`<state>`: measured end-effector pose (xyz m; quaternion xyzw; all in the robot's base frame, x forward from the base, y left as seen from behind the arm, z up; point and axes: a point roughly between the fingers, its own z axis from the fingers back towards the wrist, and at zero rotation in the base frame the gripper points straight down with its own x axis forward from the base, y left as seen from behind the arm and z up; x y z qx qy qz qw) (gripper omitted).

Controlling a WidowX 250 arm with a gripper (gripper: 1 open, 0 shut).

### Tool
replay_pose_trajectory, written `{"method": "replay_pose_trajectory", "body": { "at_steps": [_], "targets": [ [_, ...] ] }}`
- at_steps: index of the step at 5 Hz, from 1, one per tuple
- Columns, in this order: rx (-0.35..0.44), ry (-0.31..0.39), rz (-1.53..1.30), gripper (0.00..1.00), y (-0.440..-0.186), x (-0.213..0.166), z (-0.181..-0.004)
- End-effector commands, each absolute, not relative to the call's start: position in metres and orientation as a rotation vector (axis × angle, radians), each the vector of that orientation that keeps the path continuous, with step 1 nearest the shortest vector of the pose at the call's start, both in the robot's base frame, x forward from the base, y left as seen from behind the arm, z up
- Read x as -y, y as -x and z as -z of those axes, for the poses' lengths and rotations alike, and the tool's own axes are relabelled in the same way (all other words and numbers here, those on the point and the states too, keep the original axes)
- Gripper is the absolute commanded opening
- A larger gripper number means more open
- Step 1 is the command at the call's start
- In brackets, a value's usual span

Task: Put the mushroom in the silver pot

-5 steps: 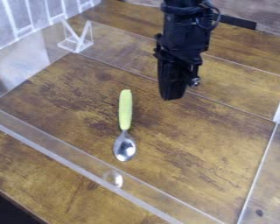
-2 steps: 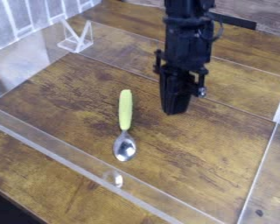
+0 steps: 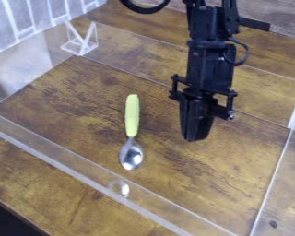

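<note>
Neither the mushroom nor the silver pot shows in this view. My black gripper [image 3: 195, 135] hangs from the arm at the right of the wooden table [image 3: 76, 97], pointing steeply down with its fingertips close above the wood. Its jaws are shut, and I see nothing between them. It stands to the right of a spoon [image 3: 130, 132] with a yellow-green handle and a metal bowl, apart from it.
A clear acrylic frame [image 3: 64, 152] borders the work area along the front and sides. A clear plastic stand [image 3: 77, 40] sits at the back left. The table's front edge runs along the bottom left.
The gripper has moved right and toward the front of the table, sinking closer to the wood and rolling a little. The spoon has stayed put.
</note>
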<state>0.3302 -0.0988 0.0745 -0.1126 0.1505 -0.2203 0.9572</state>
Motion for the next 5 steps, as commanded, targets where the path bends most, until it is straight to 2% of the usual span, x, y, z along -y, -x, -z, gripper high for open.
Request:
{"method": "replay_pose_trajectory", "body": {
  "at_steps": [1,3,4,5],
  "targets": [
    [-0.279,0.21,0.433,0.0,-0.336,0.11,-0.09],
    [-0.326,0.172,0.465,0.0,-0.315,0.107,-0.079],
    [-0.344,0.133,0.488,1.0,-0.306,0.11,-0.093],
    [-0.36,0.11,0.498,0.0,-0.299,0.113,-0.106]
  ]
}}
